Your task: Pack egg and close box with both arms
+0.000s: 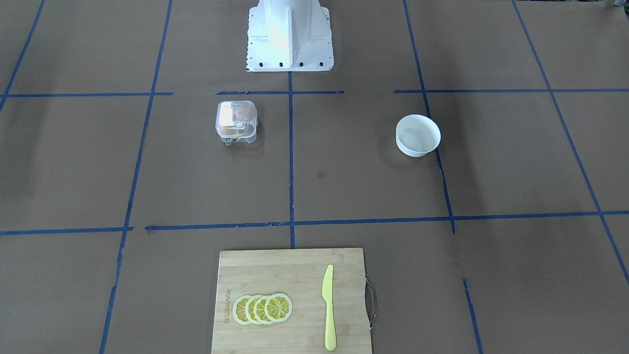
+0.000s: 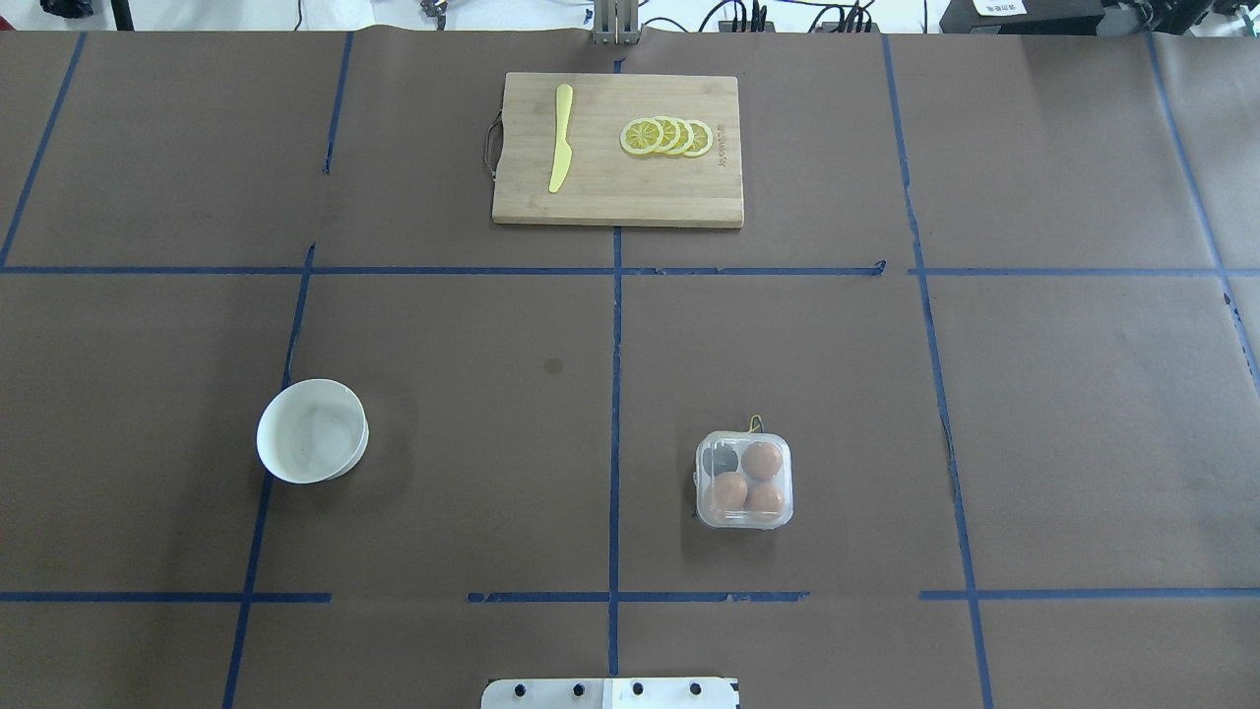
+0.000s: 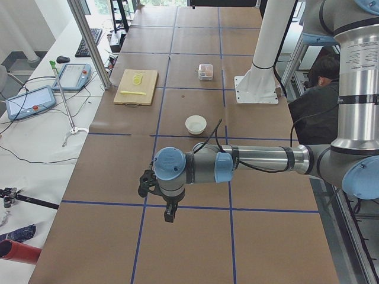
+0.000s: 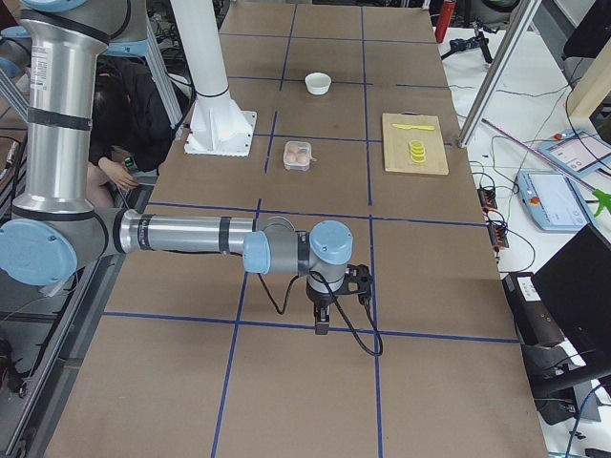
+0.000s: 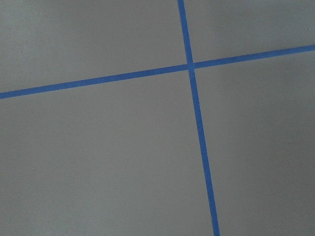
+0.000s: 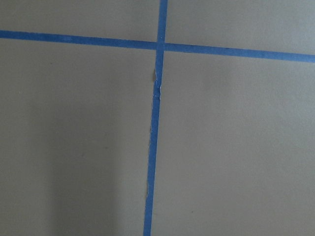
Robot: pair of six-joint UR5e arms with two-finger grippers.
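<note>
Front-facing view: a brown-papered bench [image 1: 344, 172] is crossed by blue tape lines [image 1: 291, 162]. The clear box [image 1: 236, 122] sits on the robot's right side, near the white pedestal [image 1: 290, 39]. Orange-brown shapes show through its plastic, and a thin yellow band [image 1: 235, 138] trails at its edge. A white bowl [image 1: 418, 135] stands well apart from it, on the robot's left. At the side farthest from the robot, a wooden cutting board [image 1: 290, 275] carries four overlapping lemon slices [image 1: 263, 309], with a yellow knife [image 1: 328, 307] beside them.

Overhead view: three eggs [image 2: 729, 490] fill three of the box's four cells, and the fourth cell looks dark. The lid seems to lie shut over them, though the clear plastic makes that hard to confirm.

Left side view: the left arm [image 3: 260, 160] stretches out low over the near end of the bench, well apart from the box and the bowl. The left tool [image 3: 169, 213] points straight down. Whether it is released or clenched cannot be told from here.

Right side view: the right arm [image 4: 181, 234] reaches out over the opposite end of the bench, also well apart from the box. The right tool [image 4: 322, 320] points down, and its state cannot be told either.

Wrist views: each shows only bench paper and a crossing of tape lines.
</note>
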